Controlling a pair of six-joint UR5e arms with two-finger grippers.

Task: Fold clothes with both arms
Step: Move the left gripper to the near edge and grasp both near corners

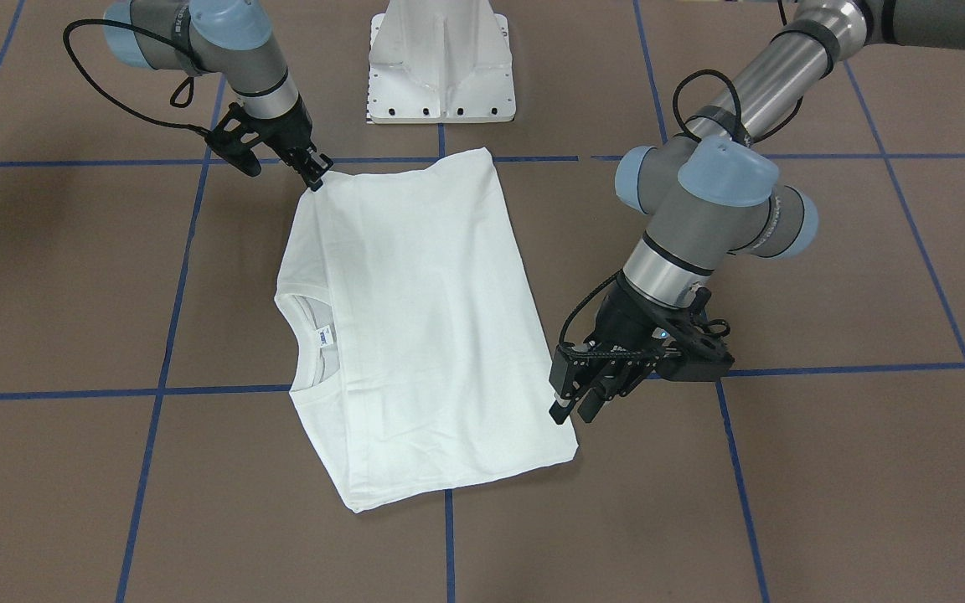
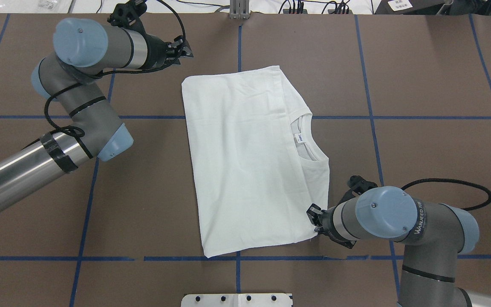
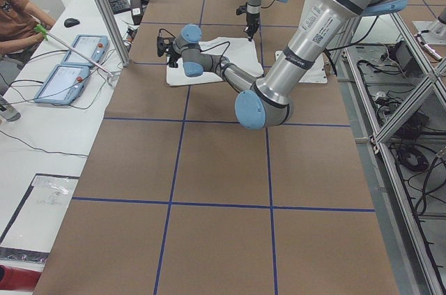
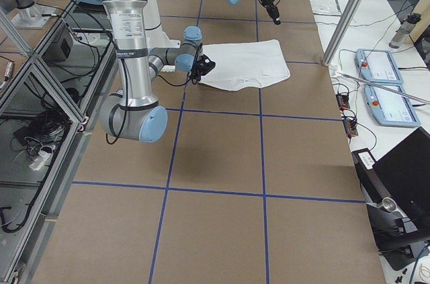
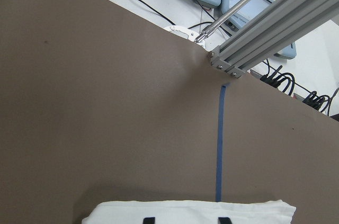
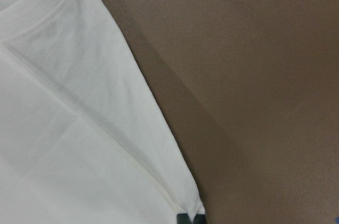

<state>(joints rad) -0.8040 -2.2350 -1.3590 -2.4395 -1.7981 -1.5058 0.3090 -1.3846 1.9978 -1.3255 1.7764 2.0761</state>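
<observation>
Brown table (image 1: 826, 486): right claw (image 1: 316, 178) pinches T-shirt (image 1: 415, 318) corner; left claw (image 1: 575, 410) spread, empty.

T-shirt (image 1: 415, 318) on table (image 1: 784, 502), right hand (image 1: 316, 178) seemingly on its corner, left hand (image 1: 573, 406) near.

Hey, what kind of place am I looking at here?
Probably a robotics lab workcell: left arm and right arm at a white T-shirt on a tape-gridded table, aluminium frame posts, control pendants on a side bench.

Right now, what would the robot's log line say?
shirt: flat, partly folded | right pincer: pinching shirt corner | left pincer: open near opposite corner
</observation>
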